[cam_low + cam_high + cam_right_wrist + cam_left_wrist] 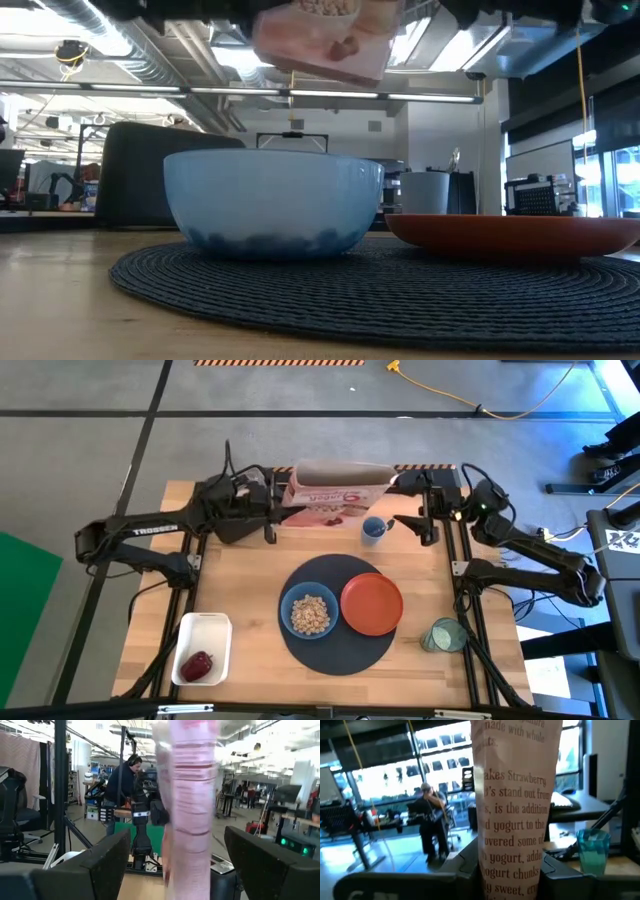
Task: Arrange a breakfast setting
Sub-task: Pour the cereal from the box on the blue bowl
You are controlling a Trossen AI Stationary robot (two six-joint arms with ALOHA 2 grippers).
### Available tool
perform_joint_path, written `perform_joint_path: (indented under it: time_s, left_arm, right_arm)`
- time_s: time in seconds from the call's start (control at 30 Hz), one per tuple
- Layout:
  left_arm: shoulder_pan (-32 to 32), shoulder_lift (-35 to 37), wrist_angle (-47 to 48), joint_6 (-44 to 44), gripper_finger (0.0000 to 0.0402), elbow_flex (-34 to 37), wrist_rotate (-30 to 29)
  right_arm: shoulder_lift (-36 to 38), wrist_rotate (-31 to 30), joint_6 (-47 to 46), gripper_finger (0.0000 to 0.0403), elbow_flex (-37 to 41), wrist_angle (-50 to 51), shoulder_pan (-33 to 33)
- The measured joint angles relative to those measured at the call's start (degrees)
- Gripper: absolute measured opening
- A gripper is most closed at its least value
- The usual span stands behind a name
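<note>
At the desk's (250,660) near-left corner a white rectangular dish (203,648) holds a red fruit (198,664). Behind it, along the far edge, the left hand (277,510) is closed on the left end of a pink cereal box (335,492), which hangs in the air above the desk's far side; the left wrist view shows the fingers (465,867) pressed against the box's printed side. In the middle lies the round dark-navy placemat (335,650), carrying a light-blue bowl (309,613) filled with cereal (310,614) and, just beside it on the right, an empty orange-red plate (372,603). Beyond the mat, near the far edge and below the box, stands a small blue cup (374,529). The right hand (410,495) meets the box's right end; its fingers (107,857) stand wide apart on either side of the box, not pressing it. A green-tinted glass (443,635) stands upright on the desk, right of the mat, near the edge. People show in the room behind.
</note>
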State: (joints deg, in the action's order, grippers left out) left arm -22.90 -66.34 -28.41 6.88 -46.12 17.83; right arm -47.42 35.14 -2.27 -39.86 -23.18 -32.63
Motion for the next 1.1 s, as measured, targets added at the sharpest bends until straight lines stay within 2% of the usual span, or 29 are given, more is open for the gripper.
perform_joint_path:
  time_s: [0.13,0.33,0.47,0.67,1.1]
  left_arm:
    - [0.0,-2.4,-8.2,-2.2,0.008,3.0,1.5]
    - [0.0,-5.5,-11.7,-3.4,0.008,3.6,1.4]
    - [0.0,-6.9,-12.6,-3.8,0.008,3.6,1.5]
    - [0.0,-7.2,-13.3,-3.8,0.008,3.6,0.9]
    - [0.0,-7.6,-13.2,-4.8,0.008,3.6,-3.5]
  right_arm:
    - [-5.3,0.6,1.3,0.0312,-8.0,8.9,0.0]
    - [-12.8,4.7,2.6,0.0312,-18.4,18.2,0.0]
    - [-15.8,6.6,2.6,0.0312,-21.8,20.5,0.0]
    - [-16.8,4.9,2.8,0.0309,-23.0,20.4,0.0]
    - [-18.3,6.5,2.7,0.0182,-23.1,20.1,0.0]
